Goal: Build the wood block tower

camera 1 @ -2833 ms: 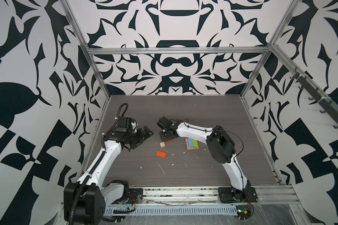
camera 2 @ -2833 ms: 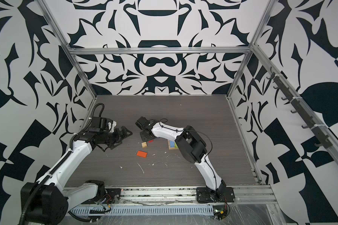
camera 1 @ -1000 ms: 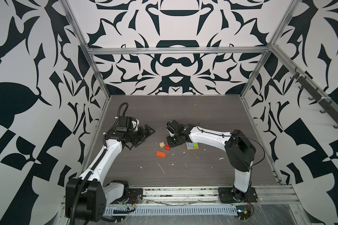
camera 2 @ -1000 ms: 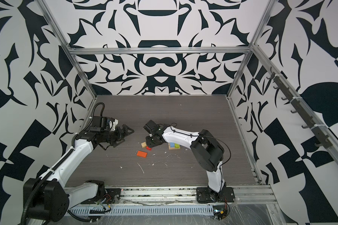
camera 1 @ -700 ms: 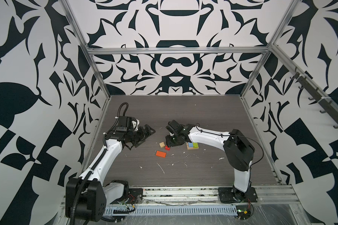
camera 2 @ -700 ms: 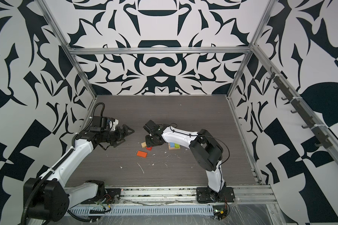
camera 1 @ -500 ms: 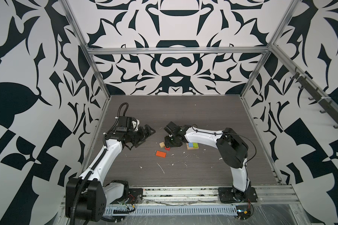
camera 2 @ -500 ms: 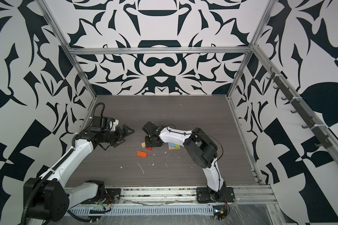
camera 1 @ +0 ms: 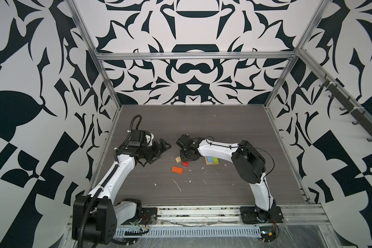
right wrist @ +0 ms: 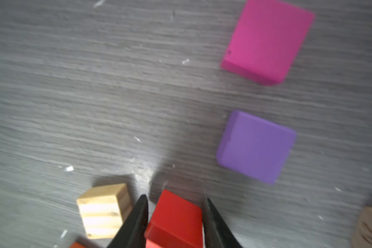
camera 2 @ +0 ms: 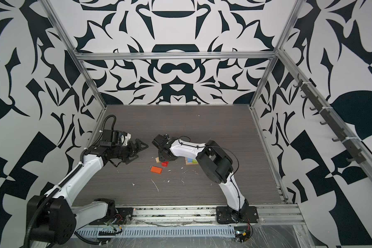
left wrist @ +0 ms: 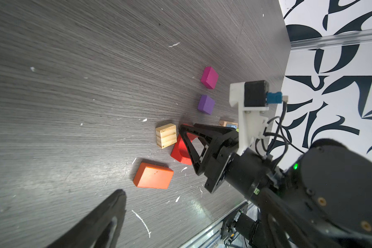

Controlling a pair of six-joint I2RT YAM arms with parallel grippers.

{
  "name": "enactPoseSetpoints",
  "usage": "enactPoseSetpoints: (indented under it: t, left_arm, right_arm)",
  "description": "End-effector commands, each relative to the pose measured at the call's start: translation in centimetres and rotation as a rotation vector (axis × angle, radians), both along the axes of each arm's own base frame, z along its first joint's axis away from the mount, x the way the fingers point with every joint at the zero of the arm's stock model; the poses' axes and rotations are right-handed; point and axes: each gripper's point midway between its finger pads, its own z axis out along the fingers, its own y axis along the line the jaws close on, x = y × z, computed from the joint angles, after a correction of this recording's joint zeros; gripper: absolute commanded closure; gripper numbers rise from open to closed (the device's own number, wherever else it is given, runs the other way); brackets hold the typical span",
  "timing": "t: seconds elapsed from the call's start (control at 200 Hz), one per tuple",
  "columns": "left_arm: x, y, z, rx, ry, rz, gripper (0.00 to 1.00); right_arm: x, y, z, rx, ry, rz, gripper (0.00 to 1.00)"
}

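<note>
Red is the colour of the piece between the open fingers. The right gripper has its two black fingers at the two sides of the red arch, but the claw is not yet clamped on it. In both top views this arm reaches over to the middle of the grey table, and the red arch shows just under its wrist.

Taking the arch as the centre of a clock in a top view:
- The tan cube is at 10 o'clock, just beside it. In the right wrist view the tan cube stands close to one finger, and I cannot tell if they touch.
- The orange block lies flat at 8 o'clock, near but apart.
- A tan plank lies at 3 o'clock, and it carries a blue piece and a lime piece side by side.

The purple block and the magenta block lie flat on the table beyond the fingertips. They do not touch each other, and the purple one is nearer to the arch.

The left gripper is farther out at 10 o'clock, well apart from the blocks. Its jaws stand wide apart and hold nothing.

Small white chips are scattered on the table at 6 o'clock.
</note>
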Motion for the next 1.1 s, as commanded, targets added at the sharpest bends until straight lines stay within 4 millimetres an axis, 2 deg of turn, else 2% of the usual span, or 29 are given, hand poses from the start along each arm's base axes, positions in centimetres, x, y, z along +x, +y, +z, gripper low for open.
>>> enactPoseSetpoints:
  t: [0.0, 0.175, 0.4, 0.53, 0.68, 0.89, 1.095]
  left_arm:
    - [0.0, -0.1, -0.2, -0.017, 0.008, -0.001, 0.00]
    - [0.0, -0.1, -0.2, -0.018, 0.006, 0.000, 0.00]
    - [0.0, -0.2, -0.2, -0.021, 0.007, 0.000, 0.01]
    - [0.0, -0.2, -0.1, -0.026, 0.007, 0.004, 0.00]
    - [-0.1, -0.2, -0.3, -0.028, 0.008, 0.007, 0.00]
    - [0.1, -0.4, -0.9, -0.048, 0.019, 0.011, 0.01]
    - [0.6, -1.1, -1.2, -0.096, 0.013, 0.003, 0.00]
  right_arm:
    - [-0.2, -1.2, 0.6, -0.104, -0.024, 0.019, 0.58]
    - [-0.4, -1.7, 1.2, -0.137, -0.054, 0.009, 0.55]
    - [-0.9, -1.8, 0.6, -0.115, -0.025, -0.029, 0.54]
    - [-1.4, -0.9, -0.1, -0.070, 0.016, -0.034, 0.59]
    - [-1.3, -0.6, 0.2, -0.030, -0.001, -0.055, 0.65]
    - [0.1, -0.7, 2.0, -0.002, -0.068, -0.063, 0.74]
    - [2.0, 0.1, 5.3, 0.114, -0.173, -0.030, 0.75]
